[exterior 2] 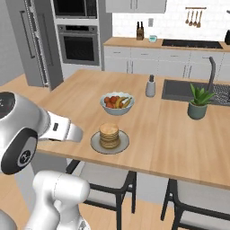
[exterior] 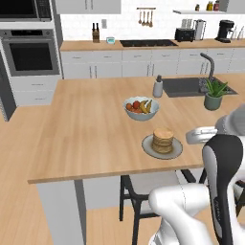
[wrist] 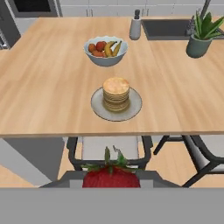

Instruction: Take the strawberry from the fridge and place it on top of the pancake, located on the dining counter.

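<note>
Strawberry (wrist: 111, 177) pinched in claw (wrist: 111, 181), short of dining counter (wrist: 48, 83) edge; pancake (wrist: 116, 93) ahead.

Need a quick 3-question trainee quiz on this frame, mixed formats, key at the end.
1. True or false: the strawberry already sits on the pancake.
2. What stands nearest the sink? A) knife block B) plant C) fruit bowl
3. Fill in: the pancake rests on a grey ___ on the counter.

Key:
1. False; it is at the gripper, short of the counter edge.
2. B
3. plate
</note>
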